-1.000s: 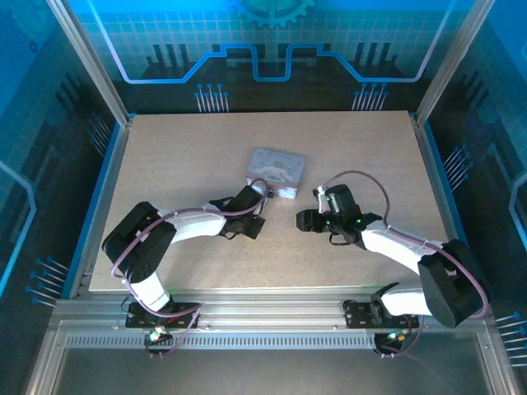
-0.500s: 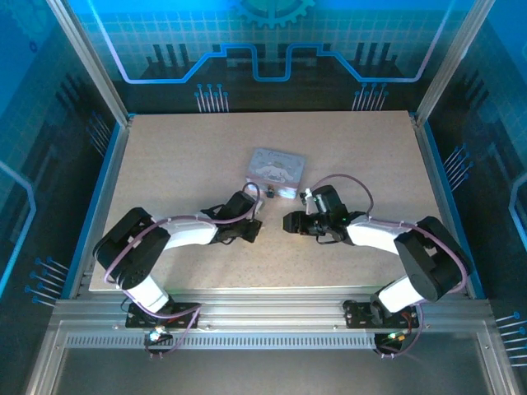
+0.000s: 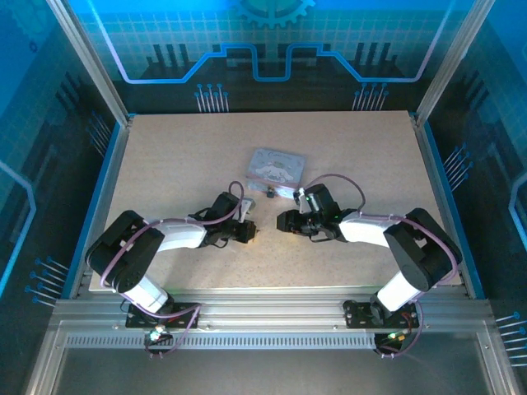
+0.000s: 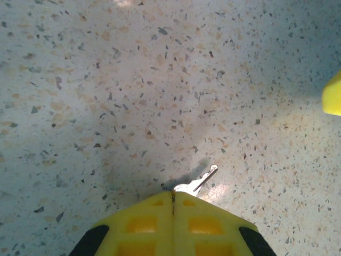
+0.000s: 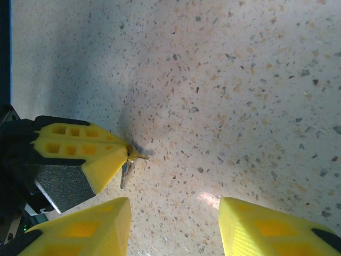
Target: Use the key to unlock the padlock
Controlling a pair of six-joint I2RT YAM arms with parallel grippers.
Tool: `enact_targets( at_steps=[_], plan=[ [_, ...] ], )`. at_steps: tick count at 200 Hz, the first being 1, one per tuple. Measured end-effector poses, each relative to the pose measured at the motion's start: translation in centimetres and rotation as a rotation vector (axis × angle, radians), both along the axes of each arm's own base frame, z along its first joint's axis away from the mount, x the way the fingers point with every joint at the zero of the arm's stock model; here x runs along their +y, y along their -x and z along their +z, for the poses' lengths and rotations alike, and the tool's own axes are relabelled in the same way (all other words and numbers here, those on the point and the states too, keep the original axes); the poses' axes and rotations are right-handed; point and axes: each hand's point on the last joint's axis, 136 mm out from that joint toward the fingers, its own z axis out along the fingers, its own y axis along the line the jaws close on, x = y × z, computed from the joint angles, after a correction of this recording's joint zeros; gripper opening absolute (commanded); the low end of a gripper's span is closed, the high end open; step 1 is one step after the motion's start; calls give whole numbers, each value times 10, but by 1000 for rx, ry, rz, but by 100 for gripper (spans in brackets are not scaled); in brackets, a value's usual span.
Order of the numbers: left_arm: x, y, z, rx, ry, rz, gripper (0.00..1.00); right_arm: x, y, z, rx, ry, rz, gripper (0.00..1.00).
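Two grippers meet near the middle of the table in my top view, their tips pointing at each other with a small gap between them.

My left gripper is clenched on the key. In the left wrist view its two yellow fingers press together with no gap. The thin metal key sticks out from between their tips, and its free end points up and to the right. It is low over the speckled surface, with its shadow just beside it. I cannot tell if the key touches the table.

My right gripper is released. In the right wrist view its two yellow tips stand well apart at the bottom edge, with bare table between them. Ahead of them, on the left side of that view, I see the left gripper from the front, with the small key at its tip.

The padlock is a tiny dark thing against the near side of the pale tin. It is behind the two grippers and apart from both. At this size I cannot tell how its shackle stands.
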Motion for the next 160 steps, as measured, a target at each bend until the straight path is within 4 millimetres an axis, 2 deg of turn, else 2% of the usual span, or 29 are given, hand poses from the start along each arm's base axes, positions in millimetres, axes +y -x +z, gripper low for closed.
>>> enact_targets(
  at_steps=[83, 114, 160],
  plan=[
    [-3, 0, 5, 11, 89, 19, 0, 18, 0, -13, 103, -81, -26, 43],
    [-8, -4, 19, -17, 129, 19, 0, 26, -4, -5, 97, -111, -24, 48],
    [-13, -5, 28, -26, 171, 12, 0, 31, -8, 2, 96, -143, -31, 44]
  ],
)
